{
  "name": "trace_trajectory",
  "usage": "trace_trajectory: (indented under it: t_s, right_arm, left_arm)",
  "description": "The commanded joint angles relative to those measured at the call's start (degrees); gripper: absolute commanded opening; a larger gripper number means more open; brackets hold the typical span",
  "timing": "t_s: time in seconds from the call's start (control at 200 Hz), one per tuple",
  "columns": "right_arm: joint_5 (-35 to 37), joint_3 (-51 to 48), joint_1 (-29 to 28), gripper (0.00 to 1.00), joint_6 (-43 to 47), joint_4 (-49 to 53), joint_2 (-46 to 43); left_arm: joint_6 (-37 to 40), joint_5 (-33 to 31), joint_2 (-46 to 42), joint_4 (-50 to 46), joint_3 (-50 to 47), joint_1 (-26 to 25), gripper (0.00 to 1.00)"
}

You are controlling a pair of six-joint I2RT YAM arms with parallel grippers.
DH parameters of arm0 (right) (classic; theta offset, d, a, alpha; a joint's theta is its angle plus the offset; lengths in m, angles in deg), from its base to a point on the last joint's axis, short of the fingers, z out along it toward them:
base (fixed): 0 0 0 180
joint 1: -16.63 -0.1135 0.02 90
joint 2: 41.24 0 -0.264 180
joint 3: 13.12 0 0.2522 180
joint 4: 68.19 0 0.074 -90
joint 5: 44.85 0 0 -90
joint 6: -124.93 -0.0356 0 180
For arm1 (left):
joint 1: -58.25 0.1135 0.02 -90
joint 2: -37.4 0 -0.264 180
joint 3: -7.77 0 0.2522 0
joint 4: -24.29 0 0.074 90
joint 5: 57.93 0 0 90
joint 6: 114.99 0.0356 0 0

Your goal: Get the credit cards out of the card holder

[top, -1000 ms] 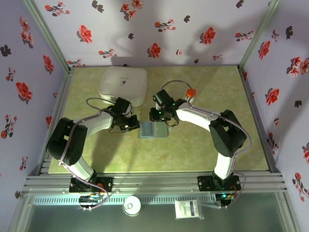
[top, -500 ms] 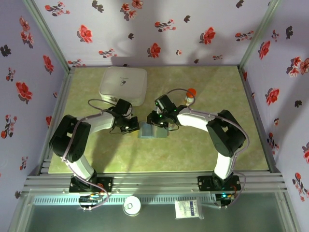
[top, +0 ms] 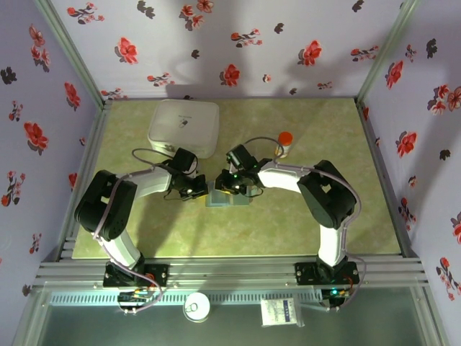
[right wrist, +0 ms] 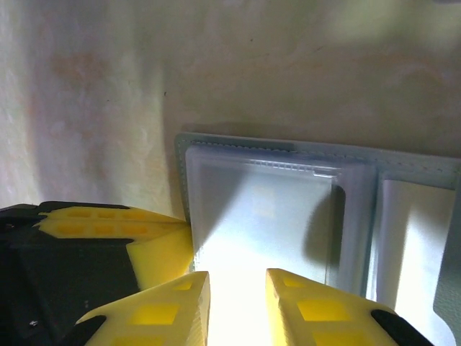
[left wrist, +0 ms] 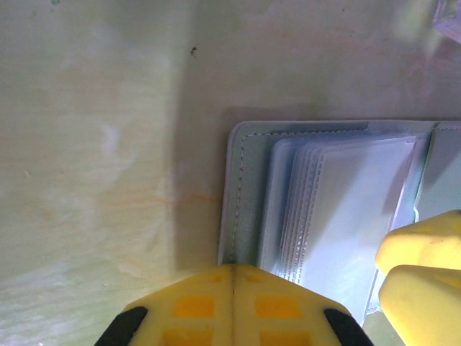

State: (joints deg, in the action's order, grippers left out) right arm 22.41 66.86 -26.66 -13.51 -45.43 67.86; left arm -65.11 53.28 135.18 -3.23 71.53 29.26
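Your left gripper (left wrist: 234,270), closed, meets the card holder (left wrist: 245,187) edge. The right gripper (right wrist: 238,277), narrowly parted, crowds its sleeves (right wrist: 259,216). The white box (top: 183,127) sits well apart.

white box (top: 183,127), orange-cap btl (top: 285,139), green tbl (top: 346,209)

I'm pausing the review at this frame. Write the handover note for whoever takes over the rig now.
Left gripper: shut, tips at the edge of the slate grey-blue bifold card holder, which lies open on the green table.
Right gripper: jaws slightly apart over the holder's clear plastic sleeves; a pinch cannot be confirmed.
Done: holder lies open.
Left: all credit cards; none lies out on the table.
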Motion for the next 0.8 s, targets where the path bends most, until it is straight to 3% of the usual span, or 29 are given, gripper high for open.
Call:
trace_trajectory:
  t_s: [0.0, 0.395, 0.795]
  right_arm:
    - [1.36, 1.57, -0.39, 0.28, 1.08, 3.91, 1.11]
    - [5.50, 0.58, -0.22, 0.27, 2.33, 6.76, -0.69]
    - [2.90, -3.43, 1.75, 0.27, 2.04, 2.12, -1.92]
  left_arm:
    - [1.01, -0.82, 1.08, -1.68, -0.34, -0.09, 0.01]
    - [1.33, -1.31, -0.06, -2.12, -1.51, 0.32, 0.01]
    - [1.42, -1.87, -1.82, -3.76, -0.64, 0.63, 0.01]
